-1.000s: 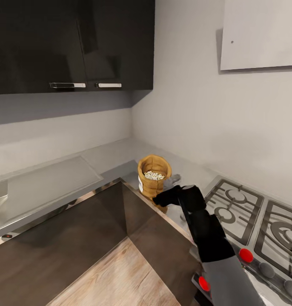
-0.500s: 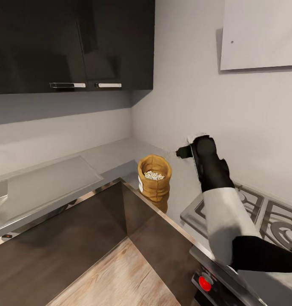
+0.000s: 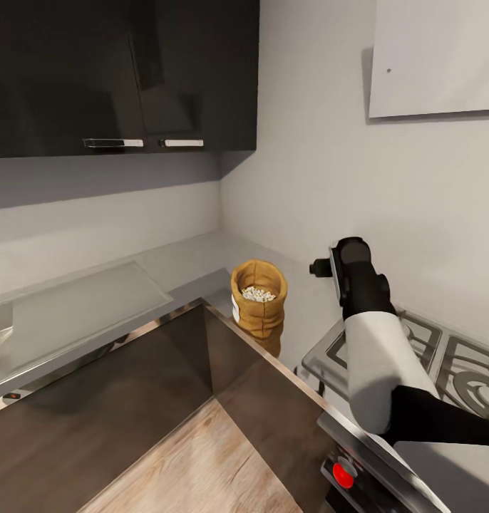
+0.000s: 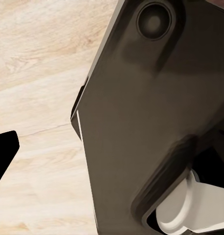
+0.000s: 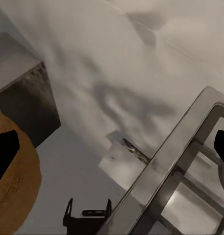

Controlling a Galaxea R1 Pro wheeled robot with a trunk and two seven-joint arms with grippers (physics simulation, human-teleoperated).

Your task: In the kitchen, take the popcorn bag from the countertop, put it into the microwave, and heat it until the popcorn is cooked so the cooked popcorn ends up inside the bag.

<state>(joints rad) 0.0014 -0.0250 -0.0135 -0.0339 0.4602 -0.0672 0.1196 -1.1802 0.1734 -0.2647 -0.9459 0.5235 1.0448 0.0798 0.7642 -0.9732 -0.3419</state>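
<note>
Sack (image 3: 258, 296) of tan burlap stands upright on the grey worktop (image 3: 80, 299), right at the inner corner of its steel front edge, with a white label on its side and pale popcorn (image 3: 258, 293) heaped in its open top. To the right of the sack, raised above the worktop and apart from it, hangs the right arm (image 3: 366, 313), its black wrist lifted over the near corner of the steel gas hob (image 3: 444, 370). The right tool (image 5: 112, 147) looks down at the worktop between sack and hob, dark fingertips (image 5: 4, 152) at the far edges, spread wide and holding nothing. Whether the left tool is wide or narrow I cannot tell; its camera faces a dark panel (image 4: 141, 122) and wooden floor (image 4: 38, 58).
</note>
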